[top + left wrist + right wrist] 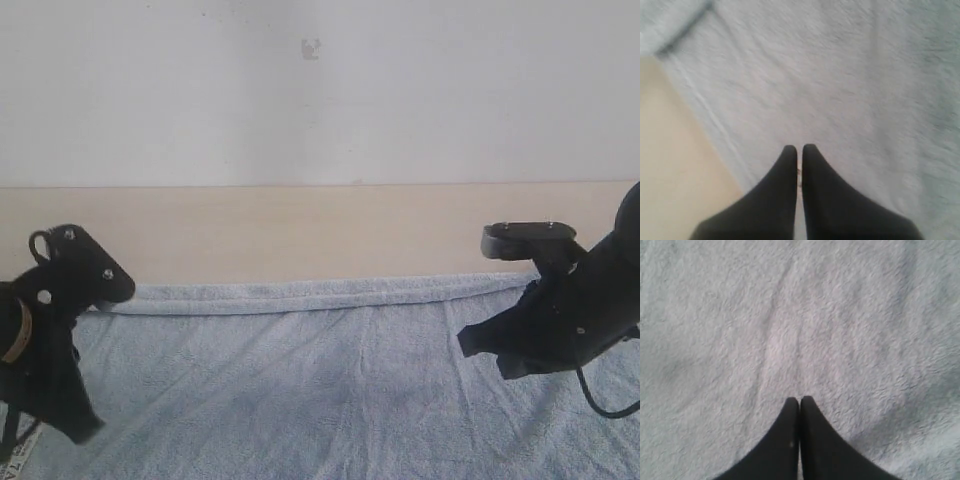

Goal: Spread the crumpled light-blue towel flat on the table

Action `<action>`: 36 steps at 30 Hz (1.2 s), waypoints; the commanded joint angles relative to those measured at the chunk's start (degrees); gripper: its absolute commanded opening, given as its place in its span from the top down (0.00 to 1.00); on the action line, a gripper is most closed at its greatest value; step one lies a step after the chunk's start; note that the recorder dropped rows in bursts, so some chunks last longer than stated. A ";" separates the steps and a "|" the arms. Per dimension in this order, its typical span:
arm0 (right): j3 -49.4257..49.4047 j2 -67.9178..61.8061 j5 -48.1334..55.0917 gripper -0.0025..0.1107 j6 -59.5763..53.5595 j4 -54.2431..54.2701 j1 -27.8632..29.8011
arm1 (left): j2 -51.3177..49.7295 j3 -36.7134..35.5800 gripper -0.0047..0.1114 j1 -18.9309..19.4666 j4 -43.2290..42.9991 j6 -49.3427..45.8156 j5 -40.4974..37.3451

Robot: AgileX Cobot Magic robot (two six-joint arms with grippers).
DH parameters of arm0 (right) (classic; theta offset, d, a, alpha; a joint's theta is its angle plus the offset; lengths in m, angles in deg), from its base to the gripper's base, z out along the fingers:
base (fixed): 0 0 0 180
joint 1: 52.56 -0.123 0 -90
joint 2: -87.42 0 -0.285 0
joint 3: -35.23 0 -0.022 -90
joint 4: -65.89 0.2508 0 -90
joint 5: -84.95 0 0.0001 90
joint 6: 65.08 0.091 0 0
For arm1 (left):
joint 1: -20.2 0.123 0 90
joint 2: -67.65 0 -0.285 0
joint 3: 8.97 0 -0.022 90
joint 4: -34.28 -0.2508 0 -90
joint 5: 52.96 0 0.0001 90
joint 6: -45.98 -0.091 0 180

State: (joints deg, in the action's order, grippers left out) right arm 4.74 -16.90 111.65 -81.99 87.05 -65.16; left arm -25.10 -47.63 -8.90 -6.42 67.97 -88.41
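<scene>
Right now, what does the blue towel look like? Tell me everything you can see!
The towel is pale light-blue, fluffy terry. It lies spread nearly flat on the beige table, with soft wrinkles and a rolled fold along its far edge. The shut left gripper and right gripper sit above it; touching is unclear.

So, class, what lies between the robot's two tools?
Only the towel, lightly creased, lies between the left tool and right tool; the exterior view shows nothing else there.

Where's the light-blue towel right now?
In the exterior view, the fluffy light-blue terry towel lies across the foreground of the pale beige tabletop, its far hem rolled over.
</scene>
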 commanded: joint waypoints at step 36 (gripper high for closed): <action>14.62 -0.14 9.57 0.98 2.61 -7.98 3.82 | -26.12 25.93 0.92 23.51 34.04 -28.98 4.72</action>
State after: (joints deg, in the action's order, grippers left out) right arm 19.01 -17.15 121.50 -77.13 78.08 -59.29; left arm -50.21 -21.50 14.48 28.30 37.76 -87.33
